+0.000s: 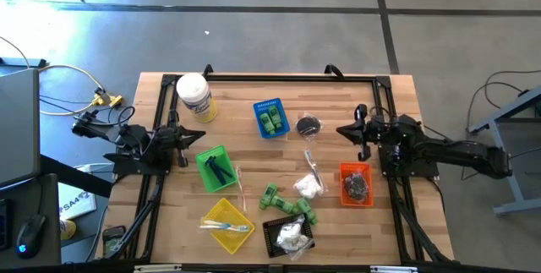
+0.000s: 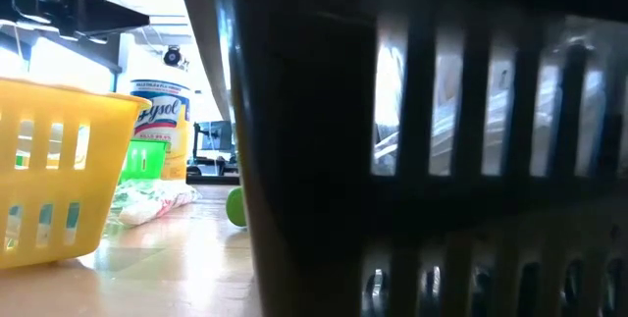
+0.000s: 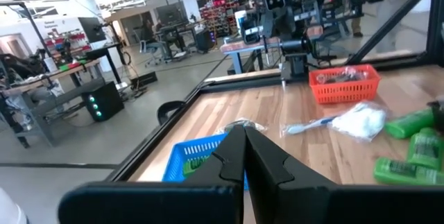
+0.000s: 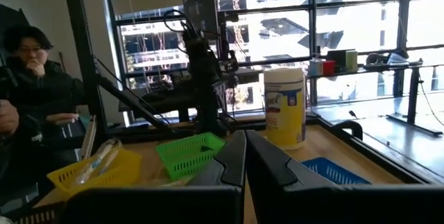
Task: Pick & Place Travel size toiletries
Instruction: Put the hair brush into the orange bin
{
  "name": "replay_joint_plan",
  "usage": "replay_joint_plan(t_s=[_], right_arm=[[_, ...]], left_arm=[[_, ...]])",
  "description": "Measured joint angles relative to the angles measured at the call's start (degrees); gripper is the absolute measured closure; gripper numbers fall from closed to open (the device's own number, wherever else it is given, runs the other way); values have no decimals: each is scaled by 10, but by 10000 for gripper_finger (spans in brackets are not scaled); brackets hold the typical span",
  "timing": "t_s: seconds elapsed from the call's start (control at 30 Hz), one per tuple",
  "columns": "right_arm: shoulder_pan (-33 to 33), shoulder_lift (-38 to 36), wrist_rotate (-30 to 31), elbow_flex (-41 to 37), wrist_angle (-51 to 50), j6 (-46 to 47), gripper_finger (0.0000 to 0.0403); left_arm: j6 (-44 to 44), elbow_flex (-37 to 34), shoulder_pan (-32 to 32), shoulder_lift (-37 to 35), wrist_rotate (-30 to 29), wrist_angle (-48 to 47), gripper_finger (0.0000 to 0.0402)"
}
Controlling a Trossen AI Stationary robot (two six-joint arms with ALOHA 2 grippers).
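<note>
Toiletries part-sorted, both arms parked

Green bottles (image 1: pixel 287 204) and a white packet (image 1: pixel 309 186) lie loose mid-table between the baskets, apparently awaiting sorting; left gripper (image 1: pixel 193 135) and right gripper (image 1: pixel 348 130) hang at the sides, fingers pressed together, empty.

a robotics lab: workbenches (image 3: pixel 62 78), equipment racks (image 3: pixel 222 5), concrete floor (image 1: pixel 270 19)

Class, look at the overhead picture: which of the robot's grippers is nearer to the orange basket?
Right. The right gripper waits just beyond the orange basket at its side of the table; the left gripper sits across the table, past the green basket.
</note>
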Motion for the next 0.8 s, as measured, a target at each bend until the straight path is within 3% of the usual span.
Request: replay_joint_plan(t_s=[0.23, 0.8], right_arm=[[-8, 0, 30, 0, -6, -2, 400], [-8, 0, 41, -1, -31, -10, 399]], left_arm=[[-16, 0, 0, 0, -11, 2, 402], [15, 0, 0, 0, -14, 0, 402]])
